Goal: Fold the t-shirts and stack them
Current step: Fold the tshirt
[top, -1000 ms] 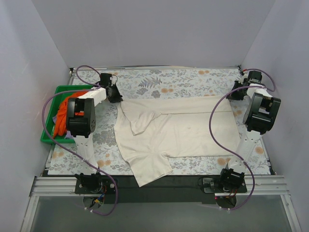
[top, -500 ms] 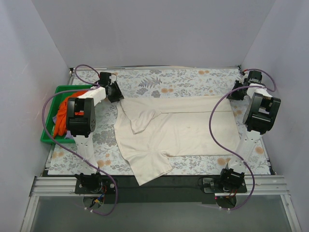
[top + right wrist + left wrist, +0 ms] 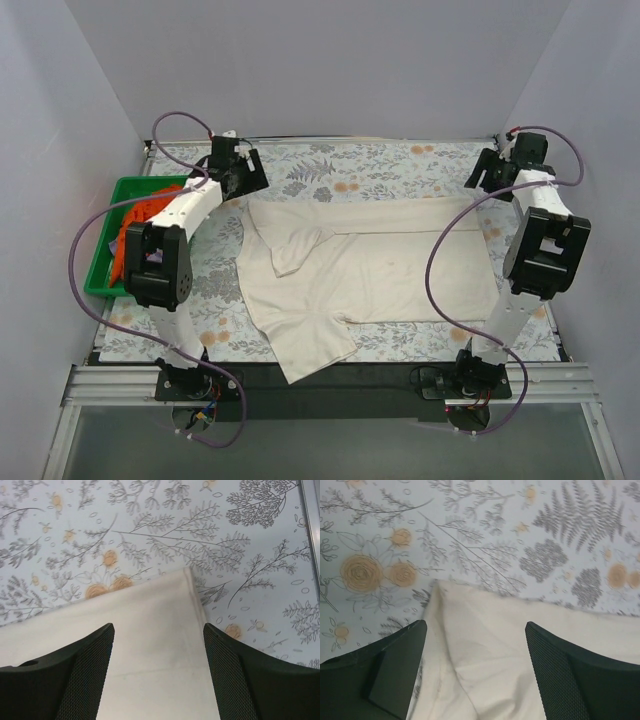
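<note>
A large cream t-shirt (image 3: pixel 370 265) lies folded lengthwise on the flowered table, one sleeve hanging over the near edge. My left gripper (image 3: pixel 243 183) hovers open above its far left corner (image 3: pixel 485 630), nothing between the fingers. My right gripper (image 3: pixel 488 180) hovers open over the far right corner (image 3: pixel 160 625), also empty. An orange t-shirt (image 3: pixel 135 235) is bunched in the green tray (image 3: pixel 105 265) at the left. A bit of a lavender t-shirt shows there too.
The floral tablecloth (image 3: pixel 340 165) covers the table. White walls close in the back and both sides. A black strip and metal rail (image 3: pixel 330 385) run along the near edge by the arm bases. Purple cables loop beside both arms.
Both grippers have opened and let go of the cream shirt's far corners, then lifted and drawn back toward the far edge. The shirt stays flat.
</note>
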Robot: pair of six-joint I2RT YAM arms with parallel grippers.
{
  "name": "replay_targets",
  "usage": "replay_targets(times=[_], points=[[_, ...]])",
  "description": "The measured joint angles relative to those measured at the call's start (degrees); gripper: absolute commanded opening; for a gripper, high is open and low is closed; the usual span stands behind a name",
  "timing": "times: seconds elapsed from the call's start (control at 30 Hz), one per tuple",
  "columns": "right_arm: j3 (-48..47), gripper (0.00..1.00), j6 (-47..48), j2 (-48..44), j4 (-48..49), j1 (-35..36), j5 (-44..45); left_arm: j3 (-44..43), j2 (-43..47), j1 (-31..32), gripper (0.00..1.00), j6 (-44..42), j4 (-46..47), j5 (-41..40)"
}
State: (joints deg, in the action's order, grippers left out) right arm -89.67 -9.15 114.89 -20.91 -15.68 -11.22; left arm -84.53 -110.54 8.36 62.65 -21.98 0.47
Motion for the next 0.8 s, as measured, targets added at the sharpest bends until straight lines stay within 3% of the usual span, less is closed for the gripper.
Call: replay_targets(times=[0.2, 0.23, 0.43, 0.57, 0.8], points=[[6.1, 0.61, -0.9, -13.0, -1.2, 7.0, 4.0, 4.4, 11.3, 14.1, 0.58, -4.5, -0.8, -4.8], [7.1, 0.60, -1.0, -14.7, -1.3, 8.5, 4.1, 5.6, 12.5, 17.3, 0.51, -5.2, -0.8, -5.7], [16.5, 0.59, -1.3, -22.0, -2.1, 17.4, 3.2, 11.3, 12.5, 33.4, 0.31, -10.1, -2.8, -9.9], [22.5, 0.59, -1.6, -24.5, -2.8, 20.3, 1.8, 11.8, 9.3, 37.3, 0.25, -12.9, -3.0, -11.7], [28.5, 0.59, -2.2, -28.9, -3.4, 20.8, 1.2, 11.8, 4.0, 36.7, 0.20, -15.4, -2.8, -14.6]])
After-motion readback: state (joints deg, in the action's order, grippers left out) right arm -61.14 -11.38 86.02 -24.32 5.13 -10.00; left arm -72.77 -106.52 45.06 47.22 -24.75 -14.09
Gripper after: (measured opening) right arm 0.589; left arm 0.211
